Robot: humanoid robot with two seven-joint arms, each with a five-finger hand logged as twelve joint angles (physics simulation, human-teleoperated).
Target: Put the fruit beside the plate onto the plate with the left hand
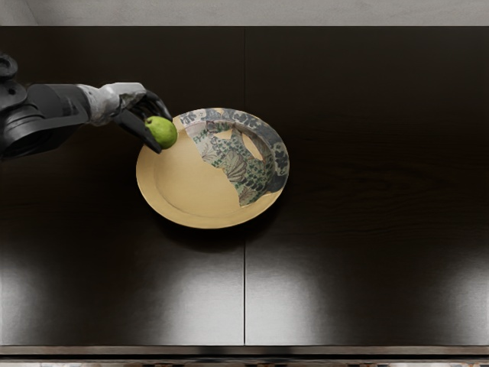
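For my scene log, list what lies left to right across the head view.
In order: left arm → left hand → green fruit, gripped by that hand → plate, whose left rim the fruit overlaps → dark table.

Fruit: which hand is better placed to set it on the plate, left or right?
Left. The left hand holds the fruit at the plate's upper-left rim, so it likely only needs to move inward and release. No right arm shows.
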